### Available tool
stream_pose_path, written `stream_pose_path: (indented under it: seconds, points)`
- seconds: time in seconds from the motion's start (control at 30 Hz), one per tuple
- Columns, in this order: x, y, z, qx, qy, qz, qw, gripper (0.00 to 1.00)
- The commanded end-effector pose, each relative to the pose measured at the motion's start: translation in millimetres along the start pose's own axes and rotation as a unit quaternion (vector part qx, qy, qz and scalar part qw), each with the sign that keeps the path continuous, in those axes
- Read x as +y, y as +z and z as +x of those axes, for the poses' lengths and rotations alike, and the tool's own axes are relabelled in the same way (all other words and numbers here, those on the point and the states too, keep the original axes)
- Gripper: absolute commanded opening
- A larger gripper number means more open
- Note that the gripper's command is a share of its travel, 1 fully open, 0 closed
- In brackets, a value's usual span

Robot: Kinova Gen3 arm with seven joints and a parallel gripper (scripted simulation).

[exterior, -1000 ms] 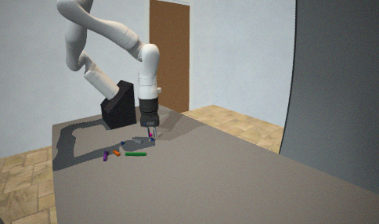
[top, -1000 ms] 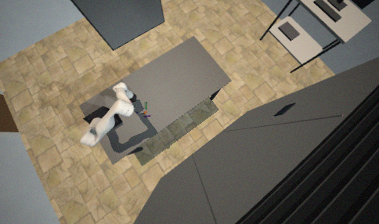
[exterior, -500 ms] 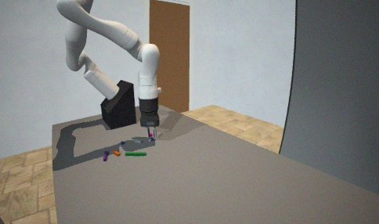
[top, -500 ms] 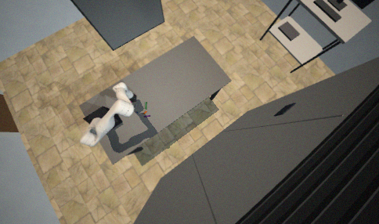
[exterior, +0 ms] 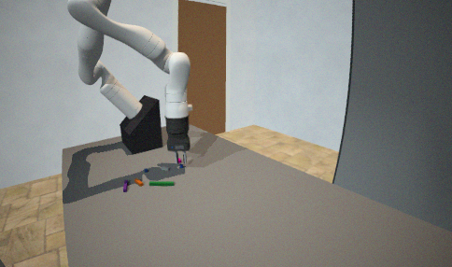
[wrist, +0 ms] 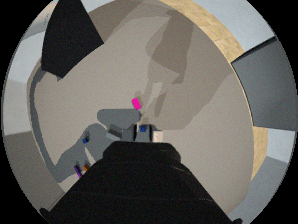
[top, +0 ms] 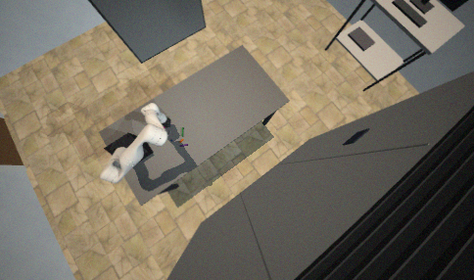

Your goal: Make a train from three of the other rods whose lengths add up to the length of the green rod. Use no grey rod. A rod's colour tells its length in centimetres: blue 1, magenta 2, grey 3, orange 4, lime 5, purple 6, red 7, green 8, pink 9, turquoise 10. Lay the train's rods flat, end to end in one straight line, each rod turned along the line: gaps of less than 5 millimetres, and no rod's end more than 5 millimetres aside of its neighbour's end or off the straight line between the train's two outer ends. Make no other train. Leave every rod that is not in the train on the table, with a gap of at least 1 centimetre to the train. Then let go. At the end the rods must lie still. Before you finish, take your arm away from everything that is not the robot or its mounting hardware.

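My gripper point(exterior: 181, 163) point(wrist: 143, 130) points down, part open, low over the table. A small blue rod point(exterior: 181, 166) point(wrist: 143, 128) lies between its fingertips, with gaps beside it. A magenta rod point(exterior: 179, 160) point(wrist: 136, 104) lies apart, close by. A second blue rod point(exterior: 146, 171) point(wrist: 85, 140) lies farther off, and a grey rod point(exterior: 164, 167) point(wrist: 114, 131) between the two blue ones. The green rod point(top: 182, 131) point(exterior: 162, 183) lies alone. An orange rod point(top: 181, 141) point(exterior: 138, 182) point(wrist: 86, 168) lies near a purple rod point(top: 184, 145) point(exterior: 125, 187) point(wrist: 78, 172). The wrist view hides the green rod.
The arm's black base point(exterior: 146, 128) point(wrist: 70, 42) stands at one end of the table point(top: 223, 93) point(exterior: 250, 219). The arm's shadow darkens the area around several rods. A large dark panel point(top: 160, 24) point(exterior: 409, 103) point(wrist: 267, 87) stands beyond the table's edge.
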State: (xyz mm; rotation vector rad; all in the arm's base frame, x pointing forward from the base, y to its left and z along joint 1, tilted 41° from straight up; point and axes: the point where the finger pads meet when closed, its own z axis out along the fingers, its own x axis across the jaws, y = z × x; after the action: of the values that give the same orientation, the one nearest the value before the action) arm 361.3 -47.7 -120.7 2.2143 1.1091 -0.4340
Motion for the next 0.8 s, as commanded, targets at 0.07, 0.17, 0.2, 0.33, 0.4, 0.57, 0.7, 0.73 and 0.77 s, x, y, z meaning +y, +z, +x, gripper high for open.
stream_pose_path:
  seconds: [0.07,0.17,0.2,0.33,0.4,0.57,0.7,0.73,0.77]
  points:
    - [2.0,0.7,2.1,0.002,0.001,-0.001,1.0,0.54]
    - [2.0,1.9,2.1,0.002,0.001,-0.001,1.0,0.54]
    - [2.0,2.5,2.1,0.002,0.001,-0.001,1.0,0.54]
    - [1.3,6.5,1.8,0.001,0.0,-0.001,1.0,0.54]
    - [1.1,8.8,1.7,0.001,0.0,-0.001,1.0,0.54]
    - [1.1,13.9,1.7,0.001,0.0,-0.001,1.0,0.54]
    - [1.9,14.9,2.0,0.002,0.001,-0.001,1.0,0.54]
    - [1.7,15.8,2.0,0.002,0.0,-0.001,1.0,0.54]
    - [1.6,16.5,1.9,0.002,0.0,-0.001,1.0,0.54]
